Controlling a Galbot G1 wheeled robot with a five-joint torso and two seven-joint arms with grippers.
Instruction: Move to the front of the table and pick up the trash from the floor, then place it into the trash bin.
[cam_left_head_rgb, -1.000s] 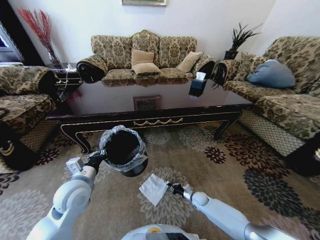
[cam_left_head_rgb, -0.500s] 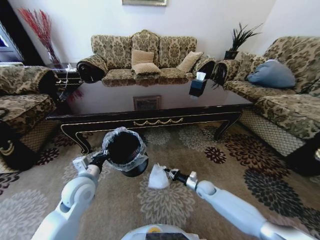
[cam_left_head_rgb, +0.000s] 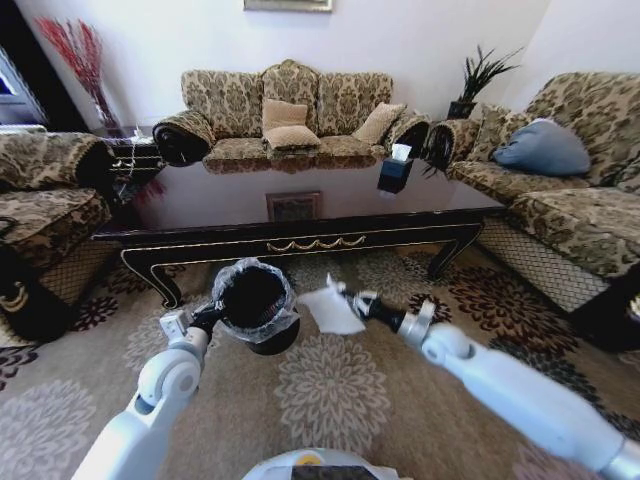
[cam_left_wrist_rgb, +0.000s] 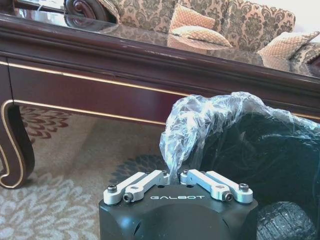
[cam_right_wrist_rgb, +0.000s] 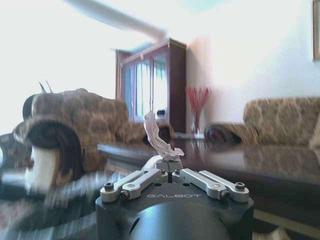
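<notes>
a dark glossy table (cam_left_head_rgb: 300, 215) stands on the floral carpet (cam_left_head_rgb: 340, 390), bearing a black tissue box (cam_left_head_rgb: 396, 172).

open carpet (cam_left_head_rgb: 330, 400) under both my arms, plenty of room | table (cam_left_head_rgb: 300, 215) front rail right behind the trash bin (cam_left_head_rgb: 255, 300), blocks going forward | paper square (cam_left_head_rgb: 332, 310) in my right end effector (cam_left_head_rgb: 343, 295) just beside the bin rim | sofas (cam_left_head_rgb: 570, 190) wall off both sides

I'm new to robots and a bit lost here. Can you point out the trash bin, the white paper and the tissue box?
trash bin (cam_left_head_rgb: 252, 296), head view, on its dark inside.
white paper (cam_left_head_rgb: 331, 310), head view, middle of the sheet.
tissue box (cam_left_head_rgb: 394, 175), head view, its black side.
</notes>
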